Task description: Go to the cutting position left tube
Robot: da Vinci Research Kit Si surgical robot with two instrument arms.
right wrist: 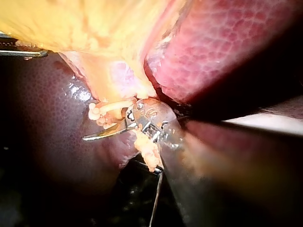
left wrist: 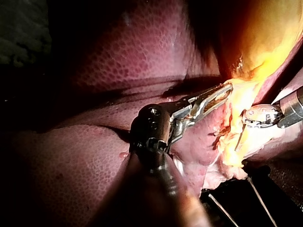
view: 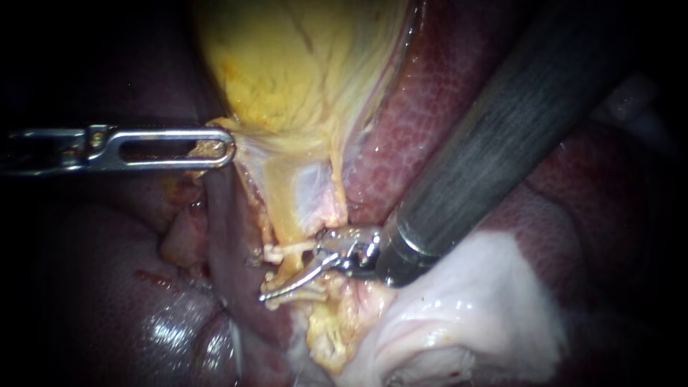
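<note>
Liver [view: 444, 107] filled most of the endoscope frame, dark red at right and lower left, with the yellow gallbladder [view: 287, 64] hanging from the upper centre. The right instrument [view: 290, 272] ran its thick shaft from the upper right down to the centre, so the approach looked all but complete. Its curved jaws stood apart, and the left tube [view: 285, 228], just below centre, seemed to sit in the gap, though contact on both sides could not be confirmed. The left instrument [view: 226, 147], from the left edge, had its slotted jaws clenched on the gallbladder's lower edge, holding it taut. Pale clips [view: 276, 252] crossed the tube above and below the blades. Only fine seating between them appeared to be left, and the tube was uncut.
</note>
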